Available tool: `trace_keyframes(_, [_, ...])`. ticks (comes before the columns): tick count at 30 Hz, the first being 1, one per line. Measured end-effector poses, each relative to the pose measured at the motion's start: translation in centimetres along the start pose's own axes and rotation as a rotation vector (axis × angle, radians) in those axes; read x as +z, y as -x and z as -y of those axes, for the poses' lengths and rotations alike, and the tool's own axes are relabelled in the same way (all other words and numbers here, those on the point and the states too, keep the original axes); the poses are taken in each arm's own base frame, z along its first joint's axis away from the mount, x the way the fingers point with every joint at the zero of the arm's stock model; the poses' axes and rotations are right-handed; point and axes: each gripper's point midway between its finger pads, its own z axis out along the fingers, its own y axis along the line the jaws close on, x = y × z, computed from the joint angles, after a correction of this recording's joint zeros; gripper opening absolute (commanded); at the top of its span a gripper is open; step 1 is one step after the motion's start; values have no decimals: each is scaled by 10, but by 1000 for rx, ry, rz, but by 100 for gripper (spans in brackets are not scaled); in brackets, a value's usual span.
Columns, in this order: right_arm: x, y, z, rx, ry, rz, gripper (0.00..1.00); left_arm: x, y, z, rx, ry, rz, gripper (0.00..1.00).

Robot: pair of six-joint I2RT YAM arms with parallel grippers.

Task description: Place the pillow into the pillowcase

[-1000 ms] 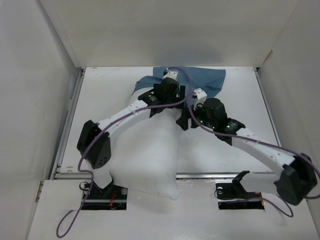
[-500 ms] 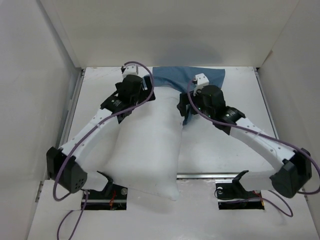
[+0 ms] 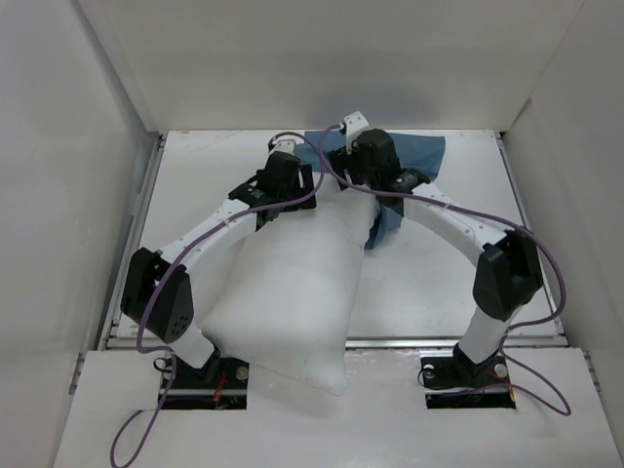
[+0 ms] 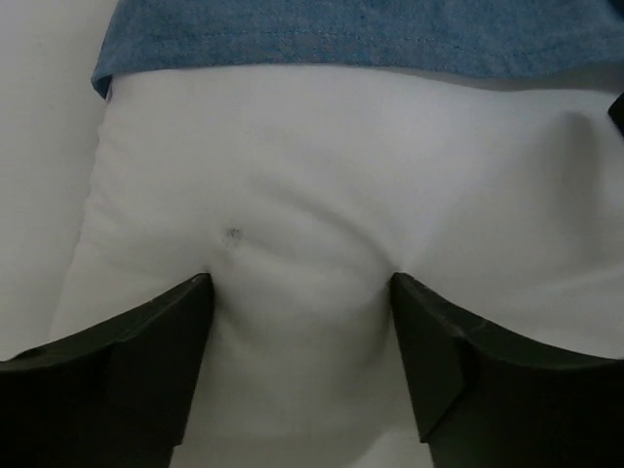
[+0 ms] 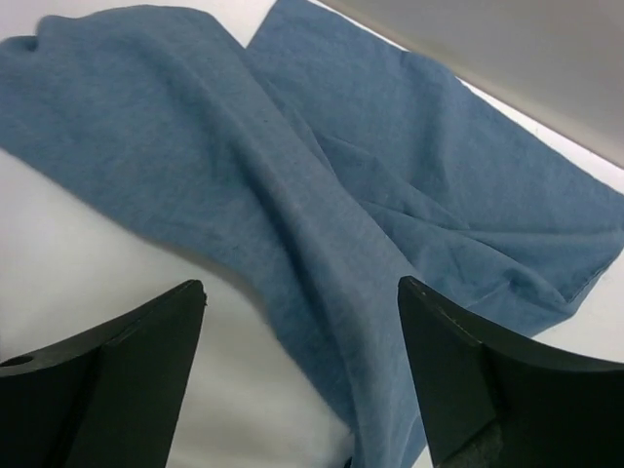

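In the last half second the right pincer [image 5: 302, 285], open, had swung inward over the pillowcase [image 3: 414, 154] at the far edge of the tabletop [image 3: 439, 283] while the left pincer [image 4: 300, 283], open, pressed the pillow [image 3: 292, 283], whose far end alone was covered, so insertion was judged barely begun.

Parted tool [image 5: 300, 380] over wrinkled pillowcase [image 5: 322, 185]

You've got bright, even light and soft shadows; the pillow [image 4: 322, 175] looks washed out, dark fingers [image 4: 107, 380] toward 6 o'clock slightly blurry.
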Motion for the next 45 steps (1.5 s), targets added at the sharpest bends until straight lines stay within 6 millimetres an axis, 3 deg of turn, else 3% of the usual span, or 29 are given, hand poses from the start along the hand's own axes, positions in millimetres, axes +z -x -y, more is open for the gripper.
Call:
trace_keyframes(3, [14, -9, 8, -6, -3, -25, 69, 14, -8, 0, 14, 11, -30, 44])
trace_keyframes(4, [17, -14, 12, -6, -6, -36, 64, 18, -10, 0, 15, 13, -37, 31])
trace_keyframes(5, [19, -17, 14, -8, -8, -43, 37, 21, -11, 0, 15, 15, -43, 25])
trace_keyframes(8, [22, -19, 16, -11, -2, -48, 5, 27, -8, 5, 21, 9, -46, 8])
trace_keyframes(9, [21, -17, 16, -11, 5, -43, 0, 28, -6, 7, 21, 4, -43, 0])
trace_keyframes(16, [9, 13, -13, -11, 208, 2, 0, 31, 6, 19, 21, -32, -33, 0])
trace_keyframes(18, [-8, 21, -34, -17, 316, -2, 0, 31, 10, 23, 21, -44, -30, 0])
trace_keyframes(23, [-75, 45, -100, -26, 610, 48, 0, 21, 26, 33, 19, -76, -16, 0])
trace_keyframes(26, [-104, 22, -118, -9, 724, 36, 0, 13, 31, 39, 16, -104, -9, 0])
trace_keyframes(32, [-86, -50, -146, 20, 826, -99, 0, 8, 22, 39, 13, -94, -39, 0])
trace_keyframes(34, [-84, -56, -150, 32, 836, -103, 7, 9, 15, 35, 7, -76, -57, 0])
trace_keyframes(36, [-86, -52, -149, 43, 827, -97, 26, 10, 15, 32, -4, -63, -54, 1])
trace_keyframes(37, [-88, -50, -146, 44, 813, -90, 45, 10, 16, 32, -9, -56, -50, 33])
trace_keyframes(38, [-90, -49, -144, 51, 803, -92, 55, 10, 16, 32, -12, -54, -47, 51])
trace_keyframes(43, [-121, -39, -127, 77, 716, -81, 89, -3, 27, 21, -40, -11, 19, 100])
trace_keyframes(44, [-129, -36, -122, 89, 692, -71, 100, -11, 33, 18, -47, -1, 43, 100])
trace_keyframes(45, [-137, -32, -115, 102, 662, -57, 100, -20, 40, 15, -55, 5, 72, 100])
